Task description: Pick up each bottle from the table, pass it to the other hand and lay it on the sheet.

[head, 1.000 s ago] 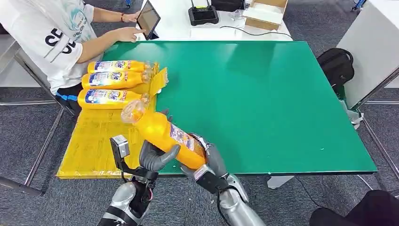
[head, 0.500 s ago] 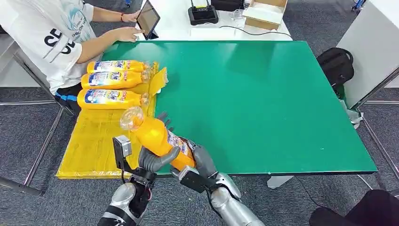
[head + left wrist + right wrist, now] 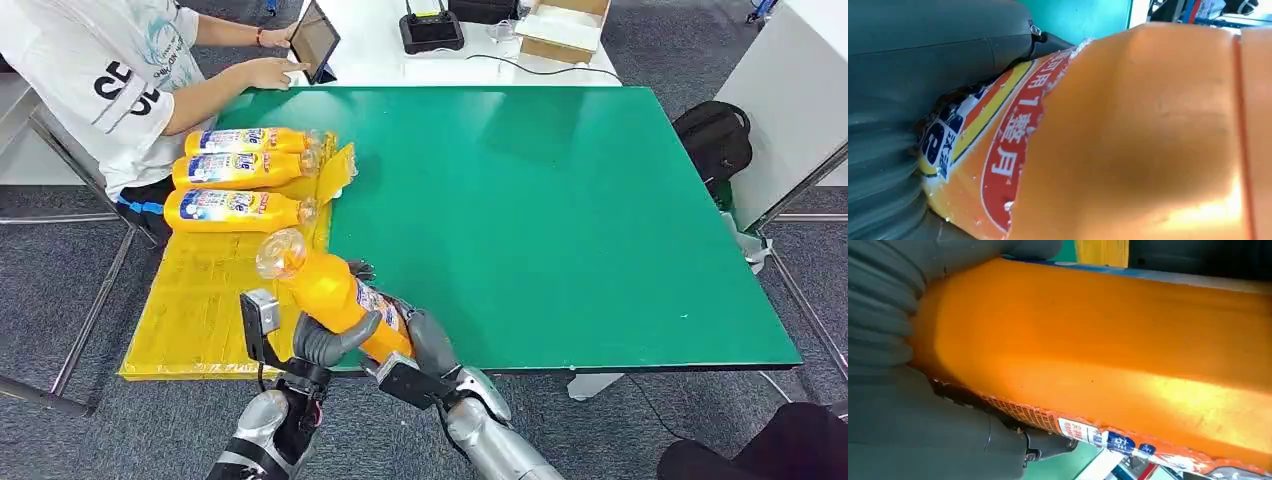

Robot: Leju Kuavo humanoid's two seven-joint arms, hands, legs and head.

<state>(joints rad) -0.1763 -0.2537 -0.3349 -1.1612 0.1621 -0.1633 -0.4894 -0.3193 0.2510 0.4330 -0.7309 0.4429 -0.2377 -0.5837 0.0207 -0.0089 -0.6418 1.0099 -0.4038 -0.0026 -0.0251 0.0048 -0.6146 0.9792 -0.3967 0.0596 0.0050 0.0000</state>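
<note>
An orange bottle (image 3: 335, 294) with a clear cap hangs tilted over the table's near edge, cap toward the yellow sheet (image 3: 205, 300). My left hand (image 3: 325, 340) wraps its thumb and fingers around the bottle's middle. My right hand (image 3: 425, 345) holds the bottle's base end from the other side. The left wrist view has the bottle's label (image 3: 1013, 145) pressed against the grey hand (image 3: 908, 90). In the right wrist view the orange body (image 3: 1108, 355) lies across the hand (image 3: 903, 410). Three more orange bottles (image 3: 235, 168) lie side by side at the sheet's far end.
The green table (image 3: 540, 210) stretches to the right. A person in a white shirt (image 3: 110, 80) sits at the far left corner, hands on a tablet (image 3: 314, 42). A black bag (image 3: 715, 135) sits on the floor at the right.
The bottle's base end and my right hand have shifted left toward the sheet and tilted more upright. My right hand has slid nearer my left along the bottle.
</note>
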